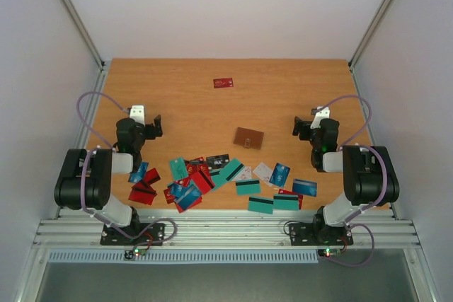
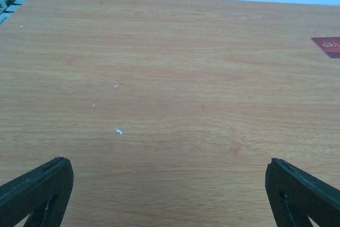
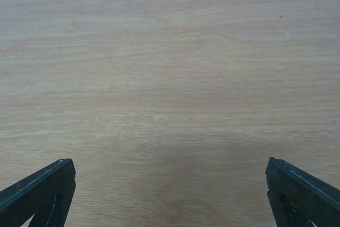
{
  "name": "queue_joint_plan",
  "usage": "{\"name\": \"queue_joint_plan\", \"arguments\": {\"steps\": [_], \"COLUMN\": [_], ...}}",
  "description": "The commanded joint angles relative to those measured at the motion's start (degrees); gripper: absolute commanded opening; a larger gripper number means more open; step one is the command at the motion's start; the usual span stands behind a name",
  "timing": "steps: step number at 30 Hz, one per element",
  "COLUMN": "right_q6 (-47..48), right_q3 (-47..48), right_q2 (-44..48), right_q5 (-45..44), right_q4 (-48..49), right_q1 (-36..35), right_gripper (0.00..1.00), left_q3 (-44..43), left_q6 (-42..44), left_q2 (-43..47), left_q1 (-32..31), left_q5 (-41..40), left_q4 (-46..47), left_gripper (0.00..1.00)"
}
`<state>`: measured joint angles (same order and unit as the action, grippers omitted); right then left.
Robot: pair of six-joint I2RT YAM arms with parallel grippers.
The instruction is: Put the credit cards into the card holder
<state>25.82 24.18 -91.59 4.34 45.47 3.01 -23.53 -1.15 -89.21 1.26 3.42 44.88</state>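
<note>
Several credit cards (image 1: 212,175) in teal, red, blue, black and white lie scattered along the near part of the wooden table (image 1: 191,97). One lone red card (image 1: 224,83) lies far back; its corner shows in the left wrist view (image 2: 328,46). The brown card holder (image 1: 249,138) lies in the middle of the table, folded. My left gripper (image 1: 154,126) is open and empty at the left, above bare wood (image 2: 170,184). My right gripper (image 1: 300,128) is open and empty at the right, to the right of the holder, over bare wood (image 3: 170,184).
White walls close in the table at the back and sides. A metal rail (image 1: 226,231) runs along the near edge by the arm bases. A few small white specks (image 2: 118,131) mark the wood ahead of the left gripper.
</note>
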Motion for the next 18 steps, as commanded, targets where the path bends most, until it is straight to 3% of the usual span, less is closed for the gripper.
{"name": "queue_joint_plan", "arguments": {"steps": [1, 18], "right_q6": [0.28, 0.29], "right_q3": [0.13, 0.17], "right_q2": [0.49, 0.46], "right_q5": [0.67, 0.75], "right_q4": [1.82, 1.84], "right_q1": [0.33, 0.33], "right_gripper": [0.99, 0.99], "left_q3": [0.33, 0.37], "left_q6": [0.97, 0.97], "left_q2": [-0.29, -0.30], "left_q1": [-0.11, -0.11], "left_q5": [0.13, 0.17], "left_q4": [6.40, 6.45], "left_gripper": [0.99, 0.99]}}
